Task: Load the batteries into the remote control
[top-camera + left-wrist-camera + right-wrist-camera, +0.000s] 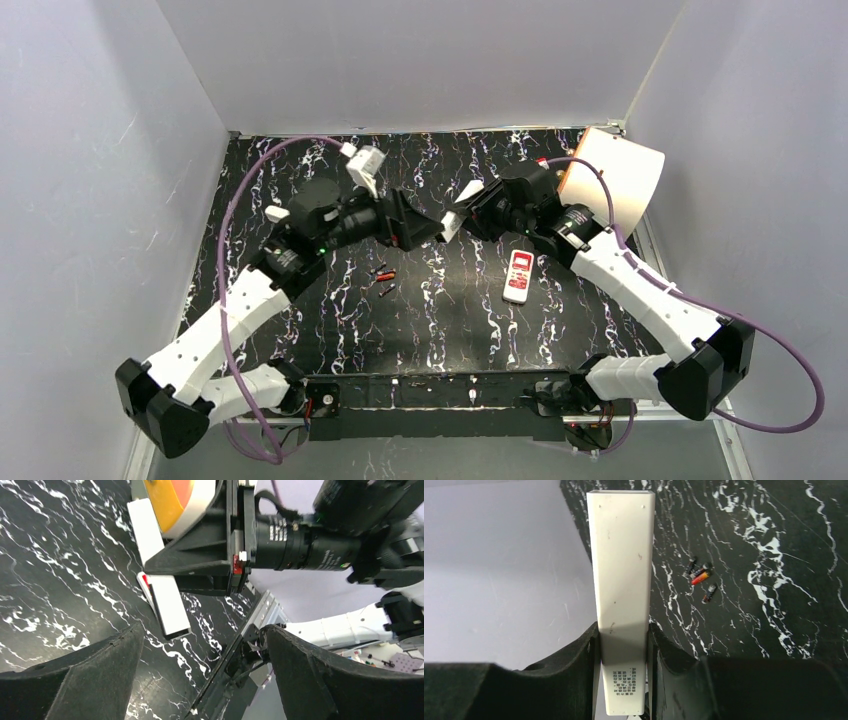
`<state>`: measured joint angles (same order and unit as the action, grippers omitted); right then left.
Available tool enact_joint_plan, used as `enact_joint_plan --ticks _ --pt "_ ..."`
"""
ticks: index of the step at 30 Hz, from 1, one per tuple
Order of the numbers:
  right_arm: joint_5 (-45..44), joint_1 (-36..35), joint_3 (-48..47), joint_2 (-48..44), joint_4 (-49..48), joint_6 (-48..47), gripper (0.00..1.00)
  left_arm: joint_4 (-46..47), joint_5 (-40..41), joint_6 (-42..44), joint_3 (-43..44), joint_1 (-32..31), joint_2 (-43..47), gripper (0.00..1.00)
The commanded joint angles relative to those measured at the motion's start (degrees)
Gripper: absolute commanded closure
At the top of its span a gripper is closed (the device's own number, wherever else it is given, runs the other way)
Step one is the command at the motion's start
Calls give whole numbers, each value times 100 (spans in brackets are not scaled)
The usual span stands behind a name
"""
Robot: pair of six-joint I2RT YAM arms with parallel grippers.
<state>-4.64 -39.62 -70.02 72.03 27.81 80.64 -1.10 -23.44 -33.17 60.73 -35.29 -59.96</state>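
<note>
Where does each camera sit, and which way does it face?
Top external: high behind the robot, looking down at the table; left arm, right arm show.
Left wrist: faces the right hand gripping the white remote; own open fingers show.
Right wrist: looks along that remote towards the batteries; own fingers show.
Shared: the white remote.

Glossy tbl [450,320], matt plastic remote [621,580]

Right pincer [623,636] clamps white remote [622,575] — batteries [700,578] lie beyond.
</note>
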Motion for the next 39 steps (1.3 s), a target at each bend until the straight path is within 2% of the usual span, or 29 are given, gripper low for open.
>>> enact_joint_plan --ticks 1,6,14,19,21,24,26,27,29,31,33,34,37,39 --pt "-410 -70 -495 127 405 318 73 -124 806 104 27 -615 -361 10" --pt "-387 -100 -451 171 382 418 73 -232 1508 96 128 -1023 -707 18" --pt "-324 -101 -320 75 358 478 73 -329 1845 -291 176 -1068 -1011 46" --pt "-279 -100 -167 -14 354 498 73 -142 1837 -494 151 -1068 -1038 48" --pt "-245 -100 -107 -55 324 524 73 -51 1728 -538 154 -1068 -1094 52" --pt "-230 -107 -83 -88 308 523 72 -16 1568 -537 175 -1068 -1148 66" --pt "-225 -100 -80 -114 221 523 70 24 1429 -535 175 -1063 -1141 83" --pt "-219 -101 -94 -129 155 501 68 46 1355 -519 183 -1067 -1140 91" --pt "-287 -101 -123 -211 -40 420 63 35 1189 -489 224 -1068 -1156 100" --pt "-307 -102 -182 -252 -178 274 50 -152 1080 -368 371 -1067 -1195 100" --pt "-370 -98 -235 -317 -224 -71 30 -486 1046 -183 613 -1043 -1220 100" --pt "-412 -88 -275 -351 -175 -296 23 -777 965 -107 786 -999 -1257 100" --pt "-501 -60 -240 -624 -410 -1304 10 -1378 292 2 1307 -601 -1416 100" --pt "-497 -30 -164 -908 -736 -2138 8 -1694 -408 -18 1641 -277 -1545 100"
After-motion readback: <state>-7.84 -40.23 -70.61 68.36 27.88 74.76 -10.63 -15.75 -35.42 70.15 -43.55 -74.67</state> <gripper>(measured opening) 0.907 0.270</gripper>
